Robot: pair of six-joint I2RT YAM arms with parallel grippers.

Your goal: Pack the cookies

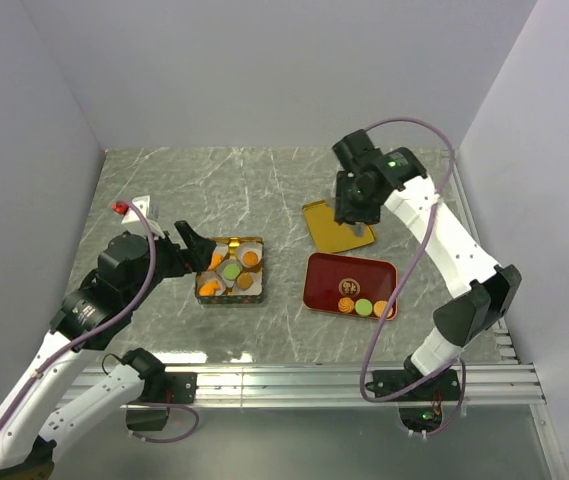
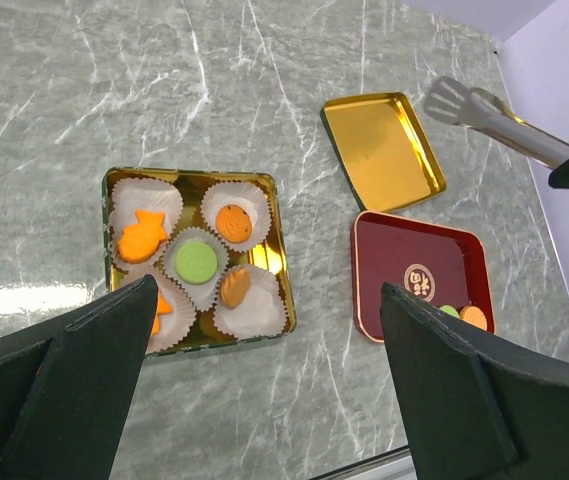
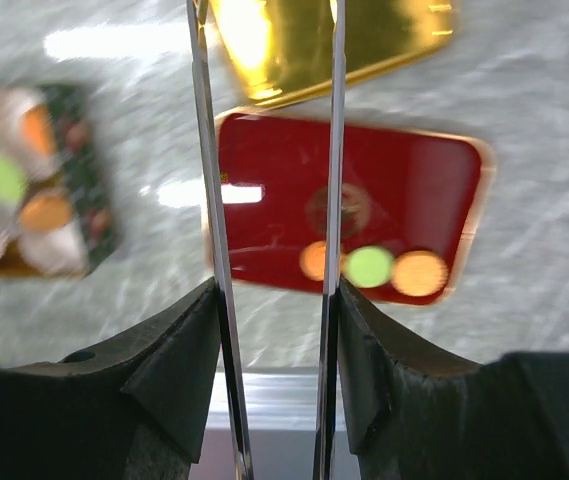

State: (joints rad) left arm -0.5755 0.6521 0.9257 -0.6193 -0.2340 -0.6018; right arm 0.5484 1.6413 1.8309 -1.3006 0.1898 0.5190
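A gold tin holds white paper cups with cookies: an orange fish shape, a green round one and orange ones. Three more cookies, orange, green and orange, lie at the near edge of the red tray. My left gripper is open and empty, above the tin's left side. My right gripper is part open around metal tongs and holds them above the gold lid and red tray. The tongs' arms are apart with nothing between them.
The gold lid lies upturned behind the red tray. A small red and white part of my left arm shows at the far left. White walls close in on three sides. The tongs' tip shows in the left wrist view.
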